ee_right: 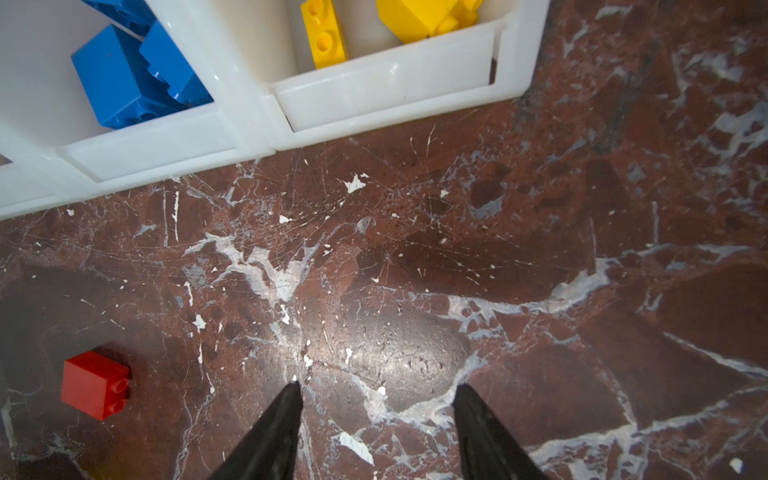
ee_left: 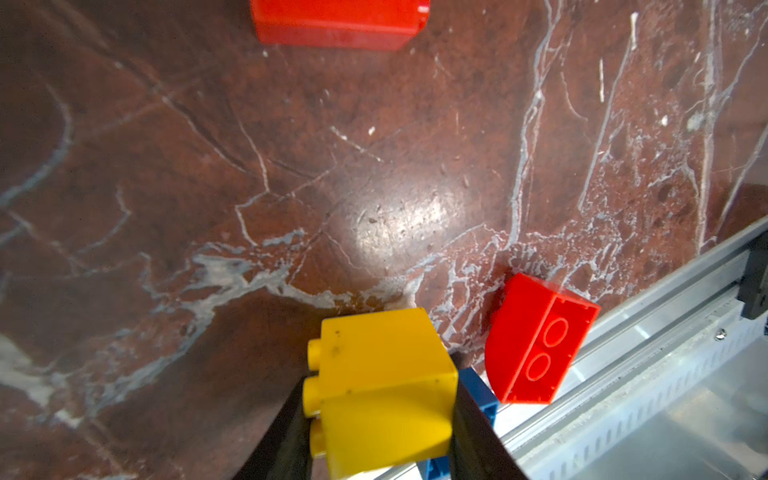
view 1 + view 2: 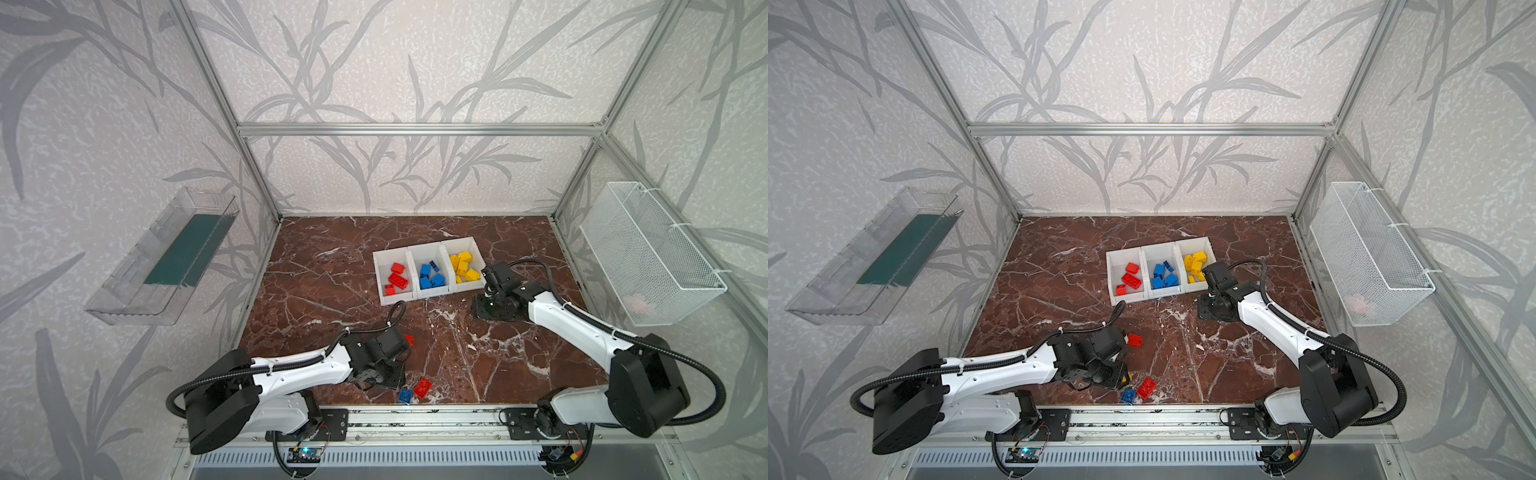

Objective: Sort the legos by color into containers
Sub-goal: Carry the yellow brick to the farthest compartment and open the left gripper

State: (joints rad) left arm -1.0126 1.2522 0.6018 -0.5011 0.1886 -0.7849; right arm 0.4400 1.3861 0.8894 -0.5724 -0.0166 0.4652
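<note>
Yellow, glossy and lightly speckled, the lego brick [image 2: 380, 357] shows 3 studs on 1 side. The left hand [image 2: 376, 419] is clamped on it, well in front of the white containers [image 3: 434, 294]. The right hand [image 1: 376, 390], spread apart and empty, hovers just beside those containers' yellow end.

Reckoned from the middle of the worktop [image 3: 324, 266] in both top views, 9 to 11 o'clock lies bare and open. The white bins [image 3: 432, 293] wall off 12 to 1 o'clock. At the 6 o'clock edge a red curved brick [image 3: 423, 387] and a blue brick [image 3: 405, 395], seemingly touching, crowd the front rail [image 3: 415, 415]. They lie just beside the left tool [image 2: 380, 365], which is clamped on a yellow brick [image 2: 382, 399] at 7. A small red brick [image 3: 1134, 340] lies just toward 6. The right tool [image 1: 376, 390] hangs spread over bare worktop at 3.
</note>
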